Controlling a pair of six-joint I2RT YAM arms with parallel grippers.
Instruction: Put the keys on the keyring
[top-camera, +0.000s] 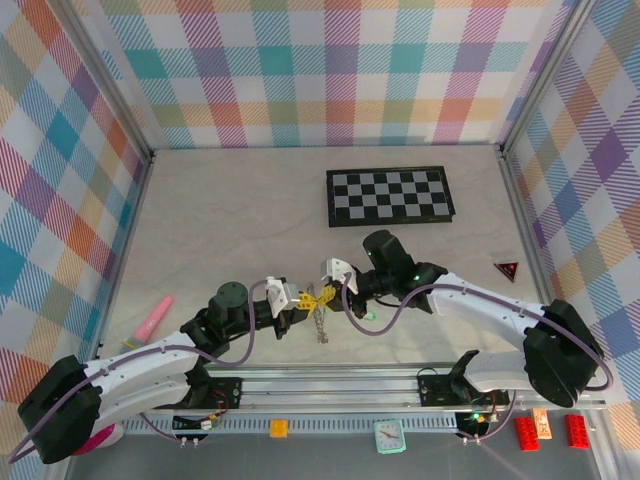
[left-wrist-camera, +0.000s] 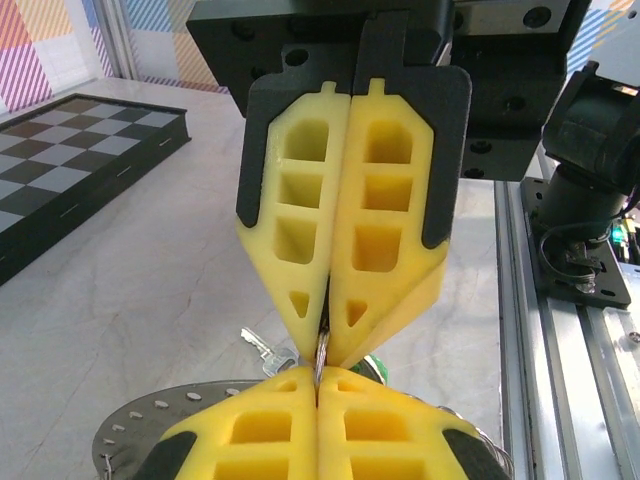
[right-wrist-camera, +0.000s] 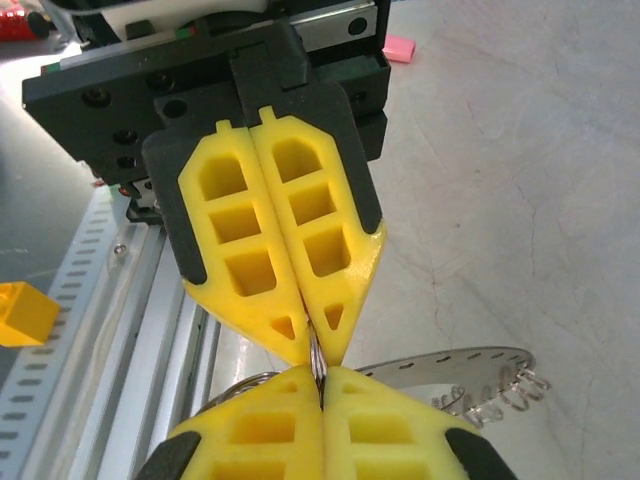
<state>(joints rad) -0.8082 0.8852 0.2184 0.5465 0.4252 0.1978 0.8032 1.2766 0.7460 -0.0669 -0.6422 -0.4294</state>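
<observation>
My two grippers meet tip to tip over the near middle of the table. The left gripper (top-camera: 300, 303) (left-wrist-camera: 318, 405) is shut, its yellow pads pinching a thin metal wire of the keyring (left-wrist-camera: 322, 352). The right gripper (top-camera: 335, 292) (right-wrist-camera: 322, 385) is shut on that same wire from the opposite side. The keyring (top-camera: 320, 326) hangs below both; its flat grey perforated band (right-wrist-camera: 470, 362) (left-wrist-camera: 130, 440) curves out under the fingers. One key (left-wrist-camera: 262, 352) shows its silver blade behind the left fingertips, with a sliver of green (left-wrist-camera: 377, 368) beside it.
A black-and-white checkerboard (top-camera: 390, 196) lies at the back right. A pink marker (top-camera: 152, 317) sits near the left arm and a red triangle (top-camera: 507, 269) at the right. The aluminium rail (top-camera: 330, 385) runs along the near edge, with small bricks (top-camera: 278, 428) and a clock (top-camera: 389, 435) in front of it.
</observation>
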